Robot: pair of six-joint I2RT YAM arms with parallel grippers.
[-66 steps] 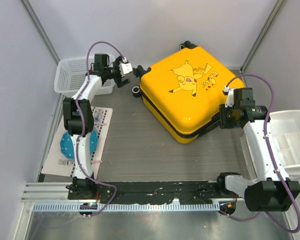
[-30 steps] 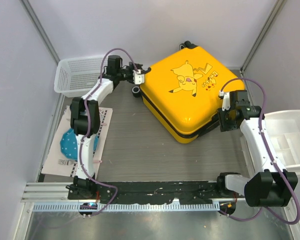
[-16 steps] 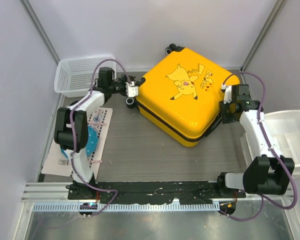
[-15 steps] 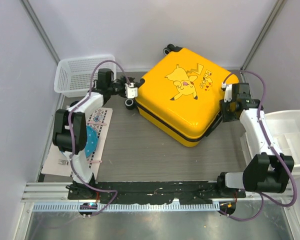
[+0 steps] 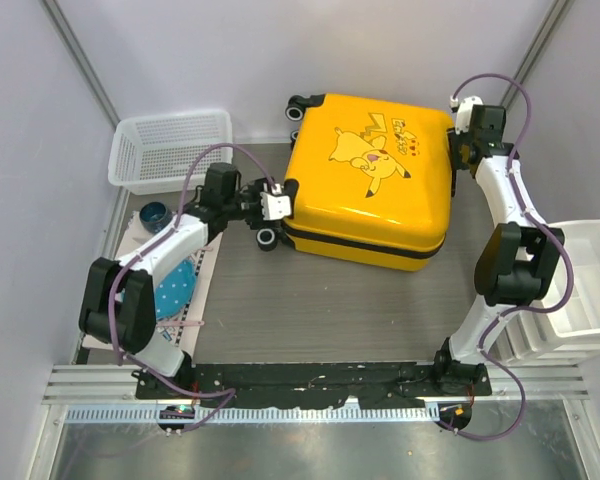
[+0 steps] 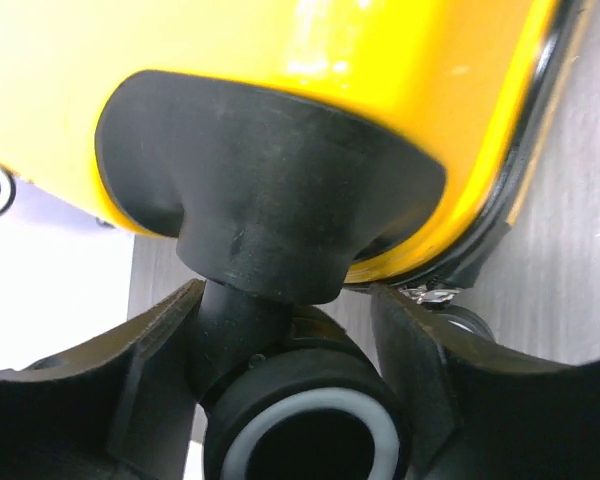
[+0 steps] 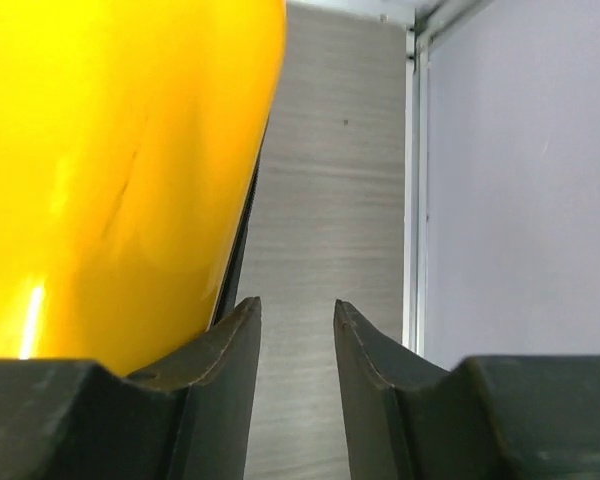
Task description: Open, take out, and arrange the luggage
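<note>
The luggage (image 5: 370, 175), a yellow hard-shell case with a Pikachu print, lies flat and zipped shut at the back middle of the table. My left gripper (image 5: 277, 205) is at its near-left corner. In the left wrist view, my left gripper (image 6: 285, 290) is open around the black wheel (image 6: 300, 420) and its stem under the wheel housing (image 6: 270, 190). My right gripper (image 5: 460, 152) is at the case's far-right corner. In the right wrist view, my right gripper (image 7: 295, 302) stands open with only table between its fingers, the left finger against the yellow shell (image 7: 110, 170).
A white mesh basket (image 5: 170, 148) stands at the back left. White drawer bins (image 5: 580, 290) sit at the right edge. A paper mat with a blue plate (image 5: 170, 285) and a dark blue cup (image 5: 155, 215) lie left. The wall frame (image 7: 415, 180) runs close beside my right gripper.
The luggage has turned counterclockwise and its wheels swung toward the left. My left gripper came nearer with the wheel. My right arm stretched to the far-right corner.
</note>
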